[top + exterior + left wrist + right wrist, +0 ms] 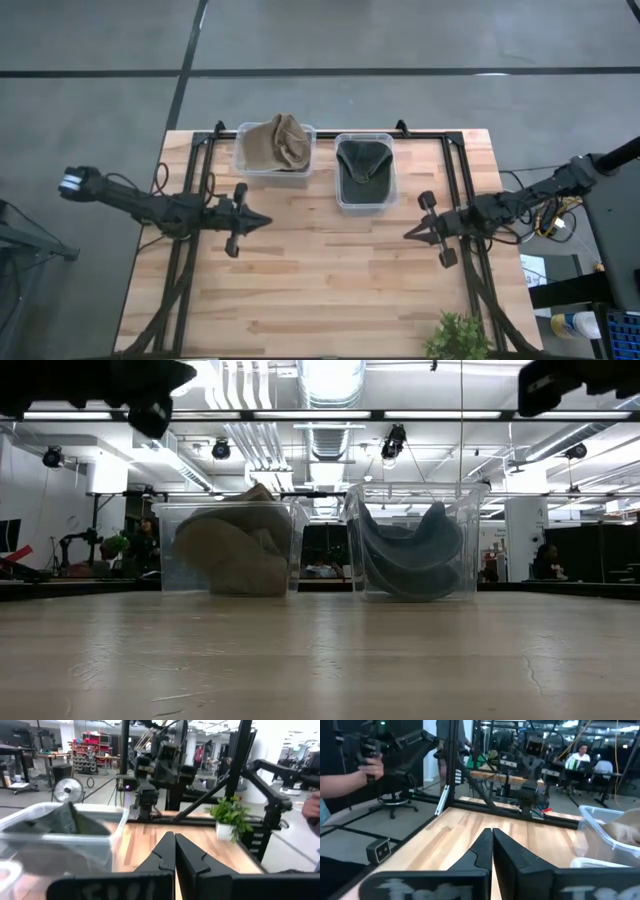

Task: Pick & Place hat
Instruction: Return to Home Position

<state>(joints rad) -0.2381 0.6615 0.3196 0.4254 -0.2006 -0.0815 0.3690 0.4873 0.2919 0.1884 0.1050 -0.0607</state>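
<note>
A tan hat [277, 143] sits crumpled in a clear plastic bin [243, 160] at the table's far side; its crown pokes above the rim in the low view [235, 545]. A dark green hat [364, 168] lies in a second clear bin [342, 197] to its right, also in the low view [410, 555]. My left gripper [266, 222] hovers shut over the table's left half, nearer me than the tan hat's bin. My right gripper [408, 235] hovers shut over the right half, nearer me than the green hat's bin. Both point toward the table's middle and hold nothing.
A small potted plant [457, 337] stands at the table's near right edge. Black frame rails [200, 170] run along both sides and the far edge. Bare wood [330, 280] lies between the grippers and toward the near edge. A person's hand [370, 767] shows beyond the table.
</note>
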